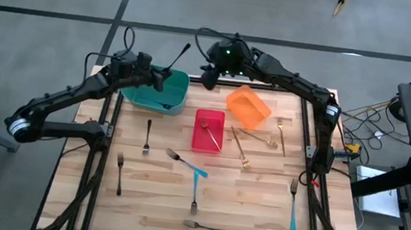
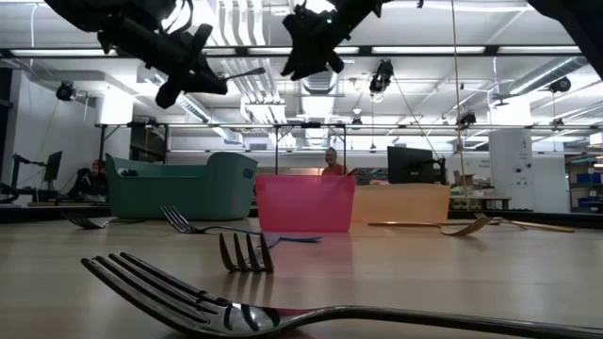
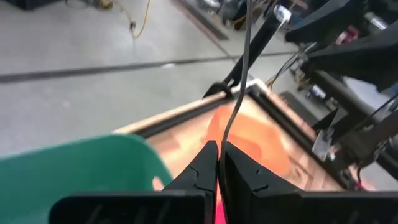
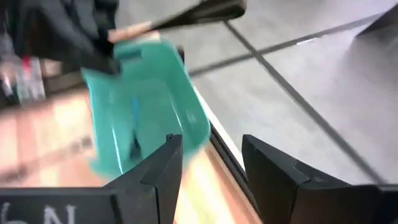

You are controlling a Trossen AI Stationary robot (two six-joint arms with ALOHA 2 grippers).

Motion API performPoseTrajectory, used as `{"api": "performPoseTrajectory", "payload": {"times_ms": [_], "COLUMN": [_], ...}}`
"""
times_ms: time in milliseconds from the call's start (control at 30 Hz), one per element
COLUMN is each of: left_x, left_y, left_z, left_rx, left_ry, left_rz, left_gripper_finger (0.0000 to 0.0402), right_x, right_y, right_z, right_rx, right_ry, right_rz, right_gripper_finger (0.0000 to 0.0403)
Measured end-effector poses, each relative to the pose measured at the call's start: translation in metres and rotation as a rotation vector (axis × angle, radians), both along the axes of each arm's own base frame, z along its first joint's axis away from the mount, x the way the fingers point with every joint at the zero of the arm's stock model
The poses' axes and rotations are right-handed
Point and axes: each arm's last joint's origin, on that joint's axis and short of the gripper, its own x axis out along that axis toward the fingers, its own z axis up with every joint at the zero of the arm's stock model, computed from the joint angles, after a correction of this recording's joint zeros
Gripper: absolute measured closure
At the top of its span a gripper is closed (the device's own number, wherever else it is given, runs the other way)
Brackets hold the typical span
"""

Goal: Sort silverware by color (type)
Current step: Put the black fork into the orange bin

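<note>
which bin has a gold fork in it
The red bin, the middle one: a gold fork lies inside. The orange bin looks empty.

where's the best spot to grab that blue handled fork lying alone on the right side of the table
Judging from the high view, grip the blue fork mid-handle, coming straight down from above with the pincer fingers across its narrow width. It lies flat, tines toward the far edge, handle toward the near edge, with bare table on both sides. The right pincer, open near the bins, is on that side.

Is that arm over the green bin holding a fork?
Yes, the left gripper is shut on a dark fork above the teal bin.
</note>
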Motion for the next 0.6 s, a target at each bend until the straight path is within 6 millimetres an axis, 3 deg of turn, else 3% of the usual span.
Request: {"api": "performPoseTrajectory", "payload": {"times_ms": [167,433,600], "left_x": [-0.004,-0.001,0.005], "left_y": [-0.006,-0.011,-0.015], "left_z": [0.000,0.000,-0.002], "left_rx": [-0.062,-0.177,-0.210], "left_ry": [-0.003,-0.071,-0.073], "left_rz": [-0.052,-0.141,-0.172], "left_gripper_finger": [0.0402,0.0402,0.0402], "right_x": [-0.006,0.013,0.028], "right_y": [0.008,0.026,0.022], "right_z": [0.008,0.024,0.014], "right_rx": [-0.131,-0.348,-0.379], "right_ry": [0.076,-0.071,-0.106], "right_rz": [0.112,0.347,0.354], "right_gripper_finger": [0.0257,0.0259,0.0259]}}
